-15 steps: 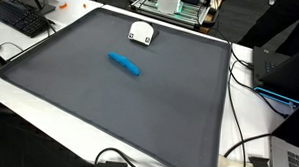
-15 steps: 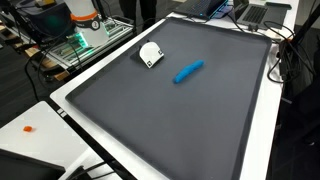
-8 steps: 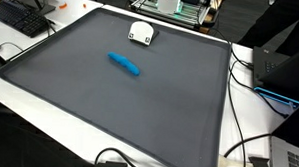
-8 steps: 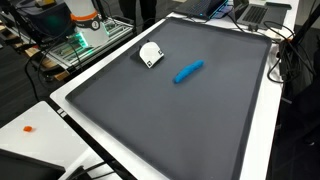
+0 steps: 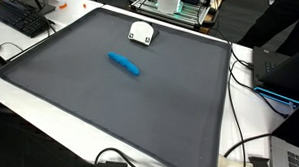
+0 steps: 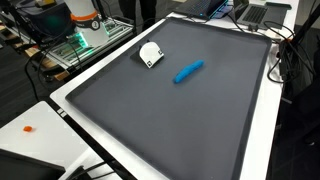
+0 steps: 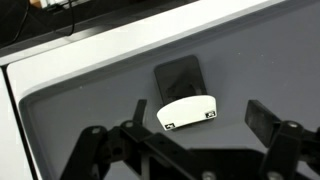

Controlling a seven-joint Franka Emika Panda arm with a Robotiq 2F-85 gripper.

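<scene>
In the wrist view my gripper [image 7: 196, 136] is open and empty, its dark fingers [image 7: 266, 122] spread wide above a dark grey mat [image 7: 260, 60]. A small white curved object [image 7: 188, 112] with two small dark marks lies on the mat just beyond the gap between the fingers, with a dark patch behind it. The same white object shows near the mat's far edge in both exterior views [image 5: 141, 32] [image 6: 150, 54]. A blue elongated object [image 5: 124, 64] [image 6: 188, 71] lies near the mat's middle. Only part of the arm shows in either exterior view.
The mat [image 5: 109, 102] covers a white table [image 5: 49, 105]. A keyboard [image 5: 22, 19] sits off one corner, cables [image 5: 242, 147] trail along an edge, and a metal frame with equipment [image 6: 85, 35] stands beside the table. A small orange item [image 6: 28, 128] lies on a side surface.
</scene>
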